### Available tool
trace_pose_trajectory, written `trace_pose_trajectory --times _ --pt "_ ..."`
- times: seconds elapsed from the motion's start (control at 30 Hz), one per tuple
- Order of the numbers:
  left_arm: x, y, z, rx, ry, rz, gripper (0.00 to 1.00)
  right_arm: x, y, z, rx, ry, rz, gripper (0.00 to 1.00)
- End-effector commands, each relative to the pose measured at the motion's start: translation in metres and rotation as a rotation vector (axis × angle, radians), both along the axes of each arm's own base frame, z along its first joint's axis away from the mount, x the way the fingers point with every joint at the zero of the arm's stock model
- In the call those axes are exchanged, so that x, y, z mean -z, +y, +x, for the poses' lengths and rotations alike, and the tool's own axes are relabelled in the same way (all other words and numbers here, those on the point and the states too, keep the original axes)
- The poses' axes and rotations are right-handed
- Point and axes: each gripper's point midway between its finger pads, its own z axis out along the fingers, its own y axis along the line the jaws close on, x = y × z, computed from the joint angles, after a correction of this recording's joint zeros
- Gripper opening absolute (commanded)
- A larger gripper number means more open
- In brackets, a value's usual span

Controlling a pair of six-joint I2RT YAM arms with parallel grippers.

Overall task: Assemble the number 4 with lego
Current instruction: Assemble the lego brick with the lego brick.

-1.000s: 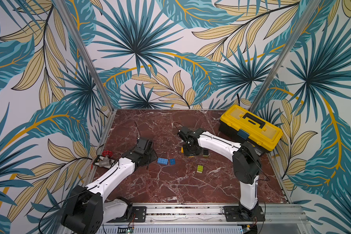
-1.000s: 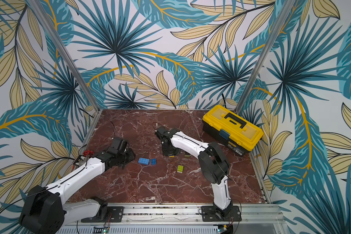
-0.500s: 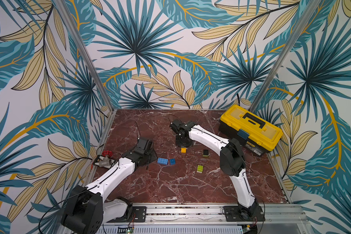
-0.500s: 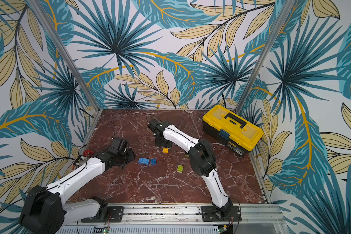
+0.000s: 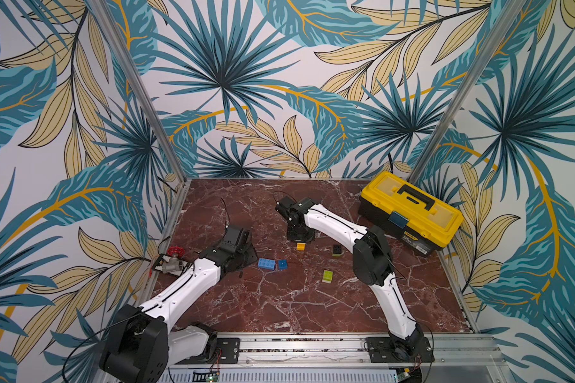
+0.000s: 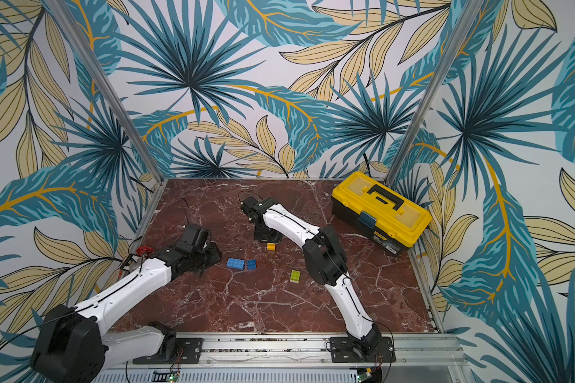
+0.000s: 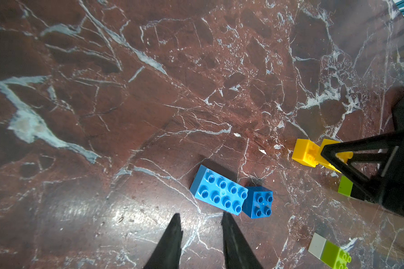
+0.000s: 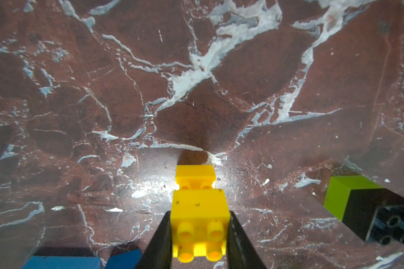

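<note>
High twin overviews; close wrist views onto the tabletop

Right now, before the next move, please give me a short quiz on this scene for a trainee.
1. True or false: the left gripper is open and holds nothing.
2. What does the right gripper clamp? A) a yellow brick B) a white brick C) a dark-blue brick
3. Fill in: the black brick is joined to a ____ brick.
Key: 1 true; 2 A; 3 lime-green brick.
</note>
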Motion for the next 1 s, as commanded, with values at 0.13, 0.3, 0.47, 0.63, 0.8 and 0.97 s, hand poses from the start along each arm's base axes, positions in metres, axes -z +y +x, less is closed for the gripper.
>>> trace_pose_trajectory --times 0.13,0.3,0.47,0.63,0.8,0.97 --pt "-0.002 0.003 -0.004 0.004 -0.002 0.006 0.32 0.014 -0.005 -0.002 0.009 0.038 -0.023 0.15" --pt "-0.002 0.003 -0.004 0.004 -0.002 0.007 0.32 0.022 -0.004 -0.001 -0.001 0.059 -0.019 0.15" --pt "-0.002 0.004 -0.003 0.0 -0.003 0.01 0.32 0.032 -0.002 -0.005 -0.019 0.093 -0.016 0.15" --pt "-0.001 0.003 -0.002 0.001 -0.003 0.009 0.32 0.045 -0.005 -0.01 -0.015 0.133 -0.034 0.15" --pt "-0.001 0.004 -0.002 -0.001 -0.002 0.01 0.32 0.052 -0.015 -0.017 0.018 0.156 -0.08 0.14" --pt "0.0 0.004 -0.001 -0.001 -0.002 0.01 0.32 0.044 -0.019 -0.02 0.052 0.139 -0.075 0.14"
